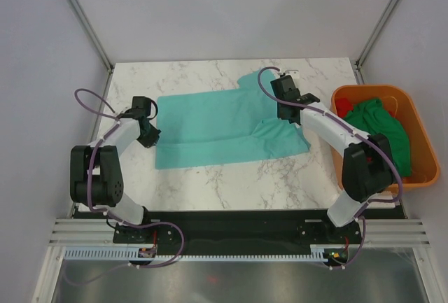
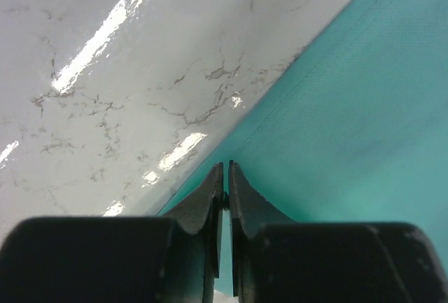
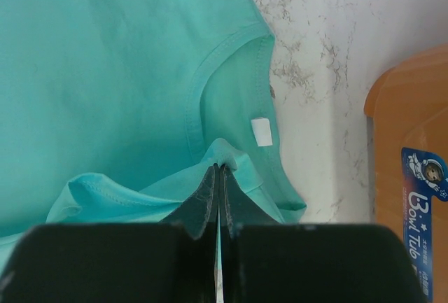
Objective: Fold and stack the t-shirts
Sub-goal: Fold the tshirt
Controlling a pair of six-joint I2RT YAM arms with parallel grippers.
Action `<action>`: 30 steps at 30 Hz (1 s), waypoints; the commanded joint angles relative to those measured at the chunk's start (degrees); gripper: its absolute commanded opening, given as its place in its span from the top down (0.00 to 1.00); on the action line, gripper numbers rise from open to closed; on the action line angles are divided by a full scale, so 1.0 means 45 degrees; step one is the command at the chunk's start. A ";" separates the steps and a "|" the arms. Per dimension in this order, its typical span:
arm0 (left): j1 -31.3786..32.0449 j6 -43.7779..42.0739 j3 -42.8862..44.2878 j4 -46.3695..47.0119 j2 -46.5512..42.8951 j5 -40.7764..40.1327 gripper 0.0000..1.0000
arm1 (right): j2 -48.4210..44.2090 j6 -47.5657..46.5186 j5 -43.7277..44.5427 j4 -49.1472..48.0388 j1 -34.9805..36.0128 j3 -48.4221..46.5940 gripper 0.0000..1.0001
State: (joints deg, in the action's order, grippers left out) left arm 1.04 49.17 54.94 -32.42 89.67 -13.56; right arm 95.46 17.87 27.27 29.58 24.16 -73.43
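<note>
**Teal t-shirt (image 1: 217, 124) spread beside the orange tub (image 1: 371, 90)**

The teal t-shirt lay flat on the marble table (image 1: 210, 184), just beside the orange tub. On the side nearest the tub, the right gripper (image 3: 220, 168) was pressed together on a raised fold of that shirt, next to the collar (image 3: 210, 72) and its white label (image 3: 261, 131). At the shirt's edge farthest from the tub, the left gripper (image 2: 225, 166) stood all but closed — whether it had caught any cloth could not be told. Inside the tub lay a dark green t-shirt (image 1: 381, 124) and a red t-shirt (image 1: 341, 106).
</note>
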 commanded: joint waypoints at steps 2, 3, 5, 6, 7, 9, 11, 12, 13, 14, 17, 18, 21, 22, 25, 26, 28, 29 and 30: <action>-0.0016 -0.0593 0.0565 0.0389 0.0328 -0.0364 0.77 | 0.0290 0.0229 0.0348 -0.0051 0.0002 -0.0713 1.00; -0.0035 -0.0787 0.0565 0.0389 0.0289 -0.0481 0.70 | 0.0368 0.0267 0.0347 -0.0070 0.0002 -0.0752 1.00; -0.0035 -0.0983 0.0643 0.0389 0.0055 -0.0599 0.57 | 0.0388 0.0326 0.0094 -0.0128 0.0002 -0.0830 0.97; -0.0016 -0.1217 0.0682 0.0370 -0.0042 -0.0580 0.55 | 0.0446 0.0365 0.0035 -0.0148 0.0002 -0.0908 0.97; 0.0003 -0.1316 0.0779 0.0350 -0.0256 -0.0503 0.53 | 0.0466 0.0423 0.0015 -0.0148 0.0021 -0.0928 0.97; 0.0101 -0.1550 0.0722 0.0331 -0.0511 -0.0327 0.48 | 0.0602 0.0599 0.0073 -0.0148 0.0021 -0.1084 0.96; 0.0335 -0.1454 0.0332 0.0350 -0.1135 -0.0287 0.48 | 0.0777 0.0678 0.0074 -0.0168 0.0021 -0.1338 0.94; 0.0452 -0.1337 0.0215 0.0350 -0.1311 -0.0287 0.48 | 0.0875 0.0639 0.0016 -0.0207 0.0021 -0.1455 0.94; 0.0724 -0.1317 0.0020 0.0369 -0.1448 -0.0268 0.48 | 0.0973 0.0542 -0.0024 -0.0246 0.0002 -0.1611 0.94; 0.0862 -0.1297 -0.0040 0.0350 -0.1662 -0.0171 0.47 | 0.1225 0.0328 -0.0043 -0.0246 0.0021 -0.1999 0.93; 0.1564 -0.1180 -0.0293 0.0370 -0.2034 0.0415 0.47 | 0.1384 -0.0122 -0.0219 -0.0226 0.0002 -0.2549 0.92; 0.2030 -0.1045 -0.0488 0.0370 -0.2094 0.0435 0.47 | 0.1384 -0.0510 -0.0722 -0.0265 0.0002 -0.2588 0.91; 0.2910 -0.0752 -0.0936 0.0370 -0.2212 0.0047 0.47 | 0.1695 -0.0749 -0.1061 0.0123 0.0021 -0.2881 0.85; 0.2991 -0.0654 -0.1055 0.0350 -0.2192 0.0006 0.47 | 0.1735 -0.0671 -0.0827 0.0299 0.0002 -0.2862 0.81; 0.3031 -0.0496 -0.1465 0.0370 -0.1744 -0.0072 0.47 | 0.1619 -0.0398 -0.0163 0.0866 0.0021 -0.2532 0.72; 0.3012 -0.0477 -0.1543 0.0370 -0.1627 -0.0130 0.47 | 0.1522 -0.0338 -0.0122 0.1061 0.0021 -0.2260 0.71; 0.3011 -0.0399 -0.1796 0.0370 -0.1412 -0.0306 0.47 | 0.1054 -0.0085 -0.0025 0.1335 0.0021 -0.1985 0.71; 0.3011 -0.0360 -0.1875 0.0389 -0.1430 -0.0364 0.47 | 0.0666 0.0225 0.0034 0.1665 0.0021 -0.1674 0.72; 0.3011 -0.0244 -0.1954 0.0370 -0.1449 -0.0558 0.47 | 0.0449 0.0403 -0.0023 0.1842 0.0002 -0.1458 0.73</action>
State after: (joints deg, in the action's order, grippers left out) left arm 14.70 45.63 47.13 -31.42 82.89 -13.08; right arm 101.80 17.04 25.32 33.26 24.16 -82.28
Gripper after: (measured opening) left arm 0.532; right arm 0.278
